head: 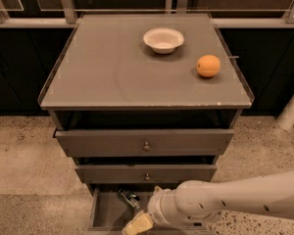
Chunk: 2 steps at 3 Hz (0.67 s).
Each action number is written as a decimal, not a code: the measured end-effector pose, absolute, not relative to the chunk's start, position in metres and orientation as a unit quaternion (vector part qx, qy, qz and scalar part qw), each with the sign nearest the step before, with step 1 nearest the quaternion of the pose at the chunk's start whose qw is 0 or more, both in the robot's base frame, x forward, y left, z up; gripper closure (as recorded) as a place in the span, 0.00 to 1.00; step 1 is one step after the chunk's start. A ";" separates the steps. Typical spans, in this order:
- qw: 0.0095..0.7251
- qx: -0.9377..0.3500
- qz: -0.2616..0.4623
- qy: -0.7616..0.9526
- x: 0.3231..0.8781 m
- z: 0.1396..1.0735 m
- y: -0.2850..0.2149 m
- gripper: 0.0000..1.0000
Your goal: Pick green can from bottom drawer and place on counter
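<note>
**Spotter:** What does the camera view give you?

**Me:** The bottom drawer (104, 213) is pulled out. The green can (129, 199) sits on its floor towards the back, just under the front of the middle drawer (146, 174). It looks to be lying on its side, though I can't be sure.

**Spotter:** And the gripper?

**Me:** The gripper (136, 224) hangs low over the front of the open drawer, near the can but apart from it. The arm (235, 202) reaches in from the right. I can't tell from here whether the gripper is clenched or released. It holds nothing that I can see.

**Spotter:** How will the can handle?

**Me:** I judge it light, with thin walls that are stiff enough but dent under a hard squeeze. The skin is shiny, so it is likely slippery, and on its side it may roll away. I'd take it across the middle of the body, not by the silvery ends.

**Spotter:** Room on top?

**Me:** The counter (108, 72) holds a bowl (163, 39) and an orange (208, 65) on its right half.
</note>
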<state>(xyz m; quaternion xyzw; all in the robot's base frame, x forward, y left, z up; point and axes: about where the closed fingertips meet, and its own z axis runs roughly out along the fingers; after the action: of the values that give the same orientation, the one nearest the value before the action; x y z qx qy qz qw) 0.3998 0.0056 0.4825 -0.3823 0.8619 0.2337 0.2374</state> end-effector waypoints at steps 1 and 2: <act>0.240 -0.393 0.288 0.840 0.389 0.488 0.021 0.00; 0.259 -0.373 0.378 0.807 0.383 0.498 0.031 0.00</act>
<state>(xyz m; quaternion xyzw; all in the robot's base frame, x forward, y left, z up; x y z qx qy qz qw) 0.3835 0.0314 0.4981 -0.3732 0.8066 0.3782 0.2588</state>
